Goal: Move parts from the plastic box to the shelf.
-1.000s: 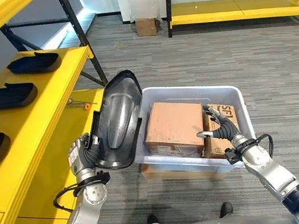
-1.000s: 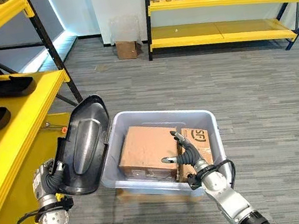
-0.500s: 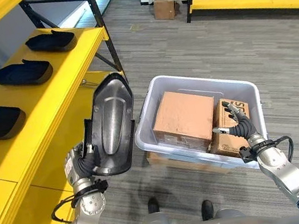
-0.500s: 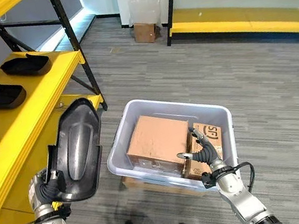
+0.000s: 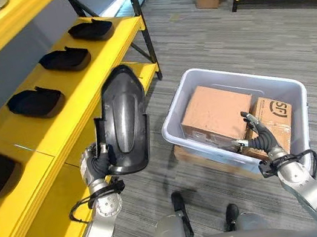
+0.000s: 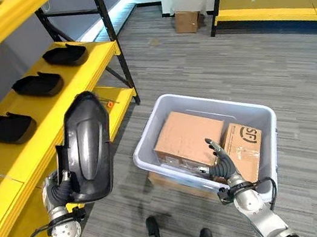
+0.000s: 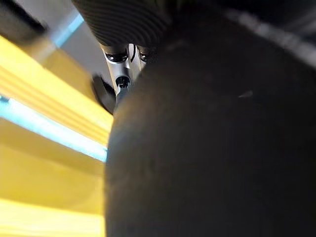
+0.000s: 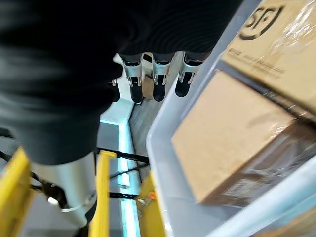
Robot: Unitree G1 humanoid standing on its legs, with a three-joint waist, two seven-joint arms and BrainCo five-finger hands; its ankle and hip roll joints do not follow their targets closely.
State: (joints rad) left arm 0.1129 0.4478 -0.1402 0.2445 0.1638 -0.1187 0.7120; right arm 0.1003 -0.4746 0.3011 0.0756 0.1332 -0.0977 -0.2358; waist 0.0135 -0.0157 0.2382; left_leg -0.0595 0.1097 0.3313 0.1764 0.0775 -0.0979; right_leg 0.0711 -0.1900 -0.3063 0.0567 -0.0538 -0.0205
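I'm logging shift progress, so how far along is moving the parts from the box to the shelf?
Done: several dark parts already lie in a row on the yellow shelf. In hand: the left hand grips another dark part, upright beside the shelf, not yet set down. Left: the plastic box holds cardboard boxes; the right hand hangs open over it.

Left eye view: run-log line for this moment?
left hand: shut on black part, upright by yellow shelf | right hand: open over plastic box

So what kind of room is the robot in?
Probably a warehouse or storeroom: long yellow shelves hold rows of black parts, cardboard boxes sit in a plastic box, and the floor is grey.
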